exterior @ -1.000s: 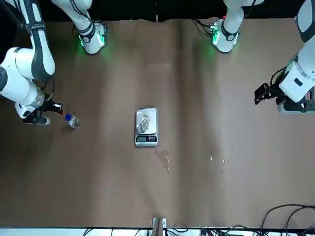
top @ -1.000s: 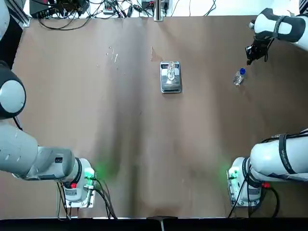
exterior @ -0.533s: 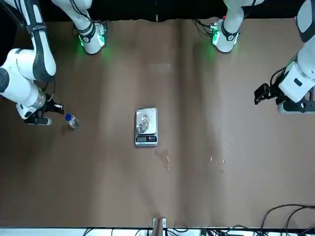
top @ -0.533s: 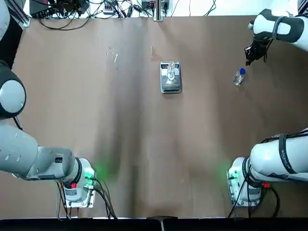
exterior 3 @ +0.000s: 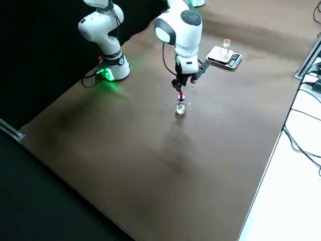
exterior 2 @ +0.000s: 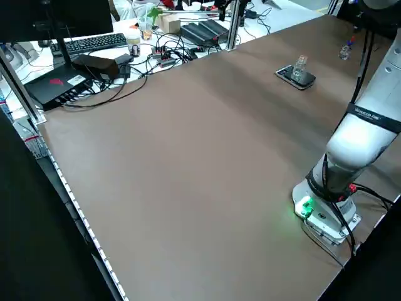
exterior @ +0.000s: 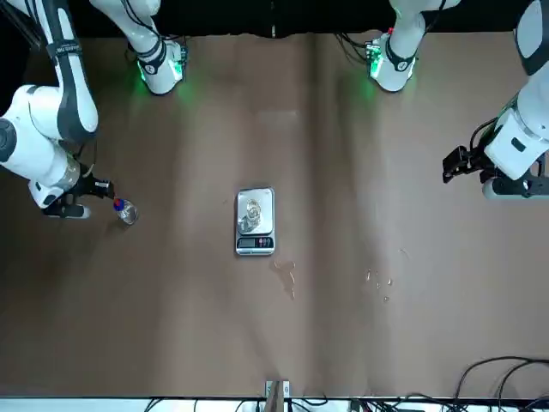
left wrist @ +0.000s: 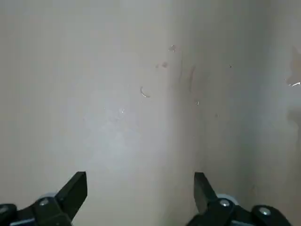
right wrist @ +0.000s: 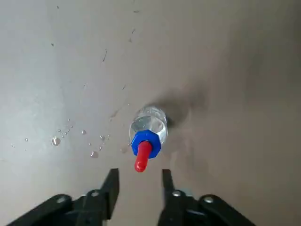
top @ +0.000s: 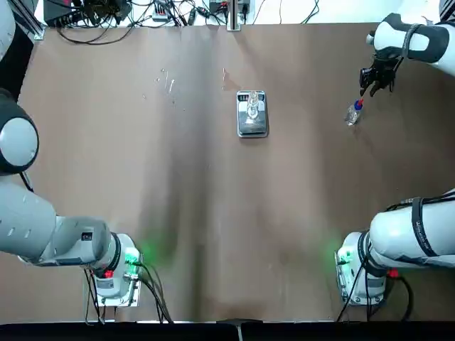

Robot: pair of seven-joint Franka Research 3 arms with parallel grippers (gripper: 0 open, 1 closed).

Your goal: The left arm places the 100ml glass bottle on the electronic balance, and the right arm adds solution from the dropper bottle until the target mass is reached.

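The right gripper point(right wrist: 138, 182) hangs just above the dropper bottle point(right wrist: 148, 132) standing on the table point(top: 178, 199), fingers parted and gripping nothing. The glass bottle point(top: 252, 105) sits on the balance point(top: 252, 114). The left gripper point(left wrist: 140, 193) hovers open well apart.

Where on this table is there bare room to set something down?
The brown table is bare between the two arm bases, and on both sides of the small silver electronic balance, which carries the clear glass bottle. It is tight only around the blue-capped dropper bottle, under the right end effector.
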